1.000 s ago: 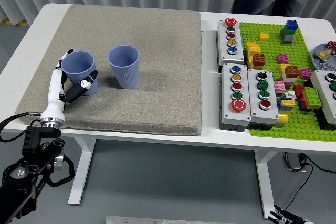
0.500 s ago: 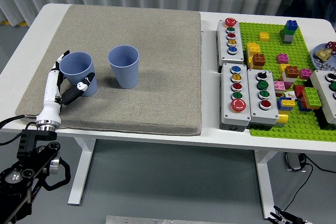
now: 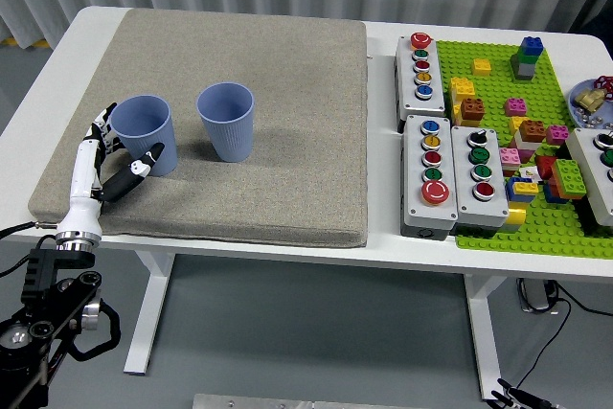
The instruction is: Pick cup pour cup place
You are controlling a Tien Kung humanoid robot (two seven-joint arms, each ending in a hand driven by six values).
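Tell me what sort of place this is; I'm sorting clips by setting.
Probably a robot test lab: a white table with a grey mat, two blue cups, button boxes and a green brick baseplate.

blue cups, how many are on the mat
2. One blue cup stands upright near the mat's left edge, with the left hand open beside it. The other cup stands upright just to its right, apart from it. None looks hidden.
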